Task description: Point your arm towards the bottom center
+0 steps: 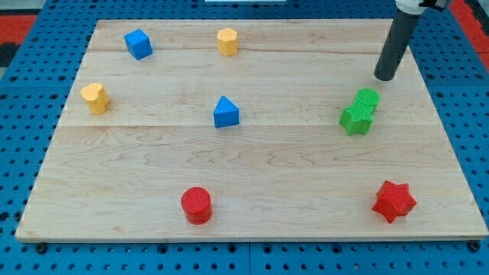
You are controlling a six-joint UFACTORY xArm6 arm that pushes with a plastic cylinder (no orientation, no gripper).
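My tip (386, 77) is at the view's upper right, on the wooden board (252, 176), just above the green blocks. A green cylinder (367, 99) touches a green star (356, 119) below it. A red star (394, 201) lies at the lower right. A red cylinder (196, 205) stands near the bottom, left of centre. A blue triangle (225, 112) is near the middle. A blue cube (138, 43) and a yellow hexagon (227, 41) are at the top. A yellow heart-like block (95, 98) is at the left.
The board lies on a blue perforated table (15, 153). The rod's dark shaft (399, 42) rises to the top right edge of the view.
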